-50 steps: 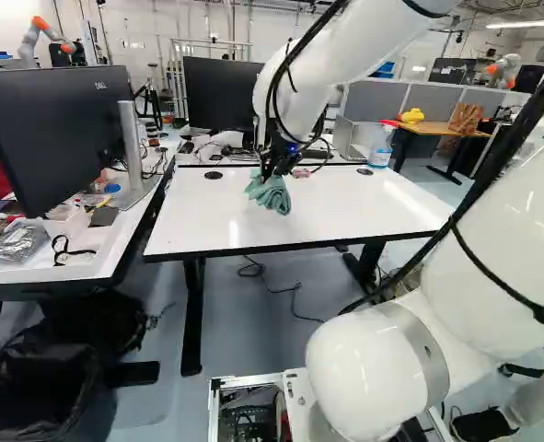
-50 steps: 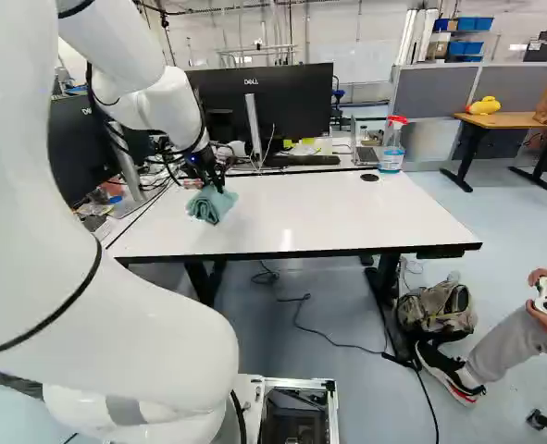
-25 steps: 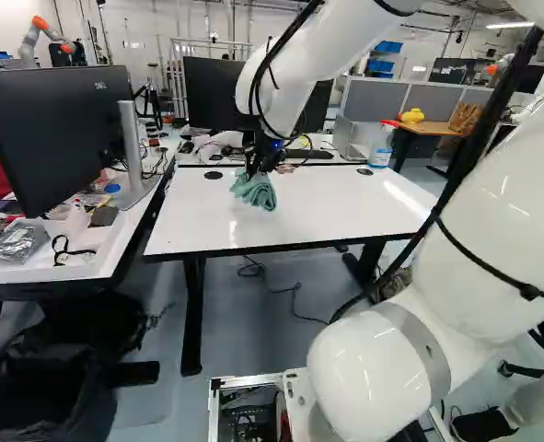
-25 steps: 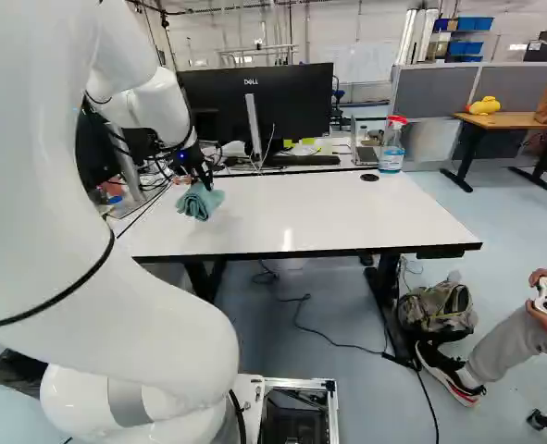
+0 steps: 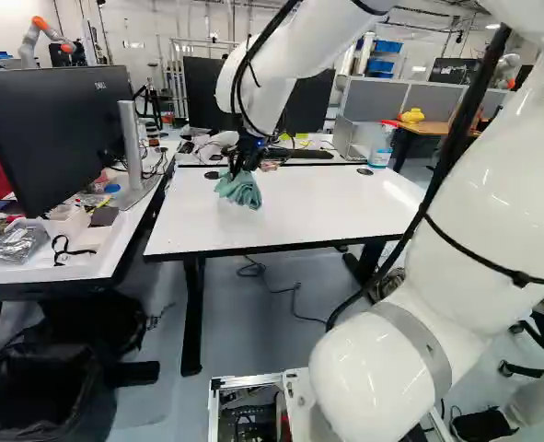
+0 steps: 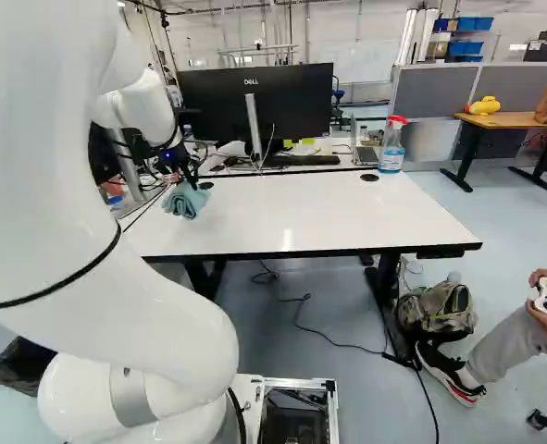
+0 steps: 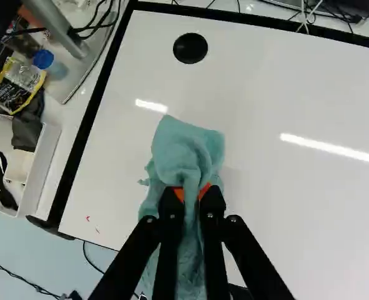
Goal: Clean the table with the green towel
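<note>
At the white desk [image 5: 299,216], a green towel [image 7: 184,153] pinched between both fingers of the end effector [image 5: 238,169], a spray bottle [image 6: 391,150] near the far edge.

A green towel [image 5: 240,190] is being held by the end effector [image 5: 238,169] over the far left part of the desk [image 5: 318,214]. Near the far right corner, a spray bottle [image 5: 381,152] is being seen beyond a dark disc [image 5: 364,171].

white wall [image 6: 245,26] behind grey partitions [image 6: 430,92], smooth blue-grey floor [image 6: 504,231]
</note>
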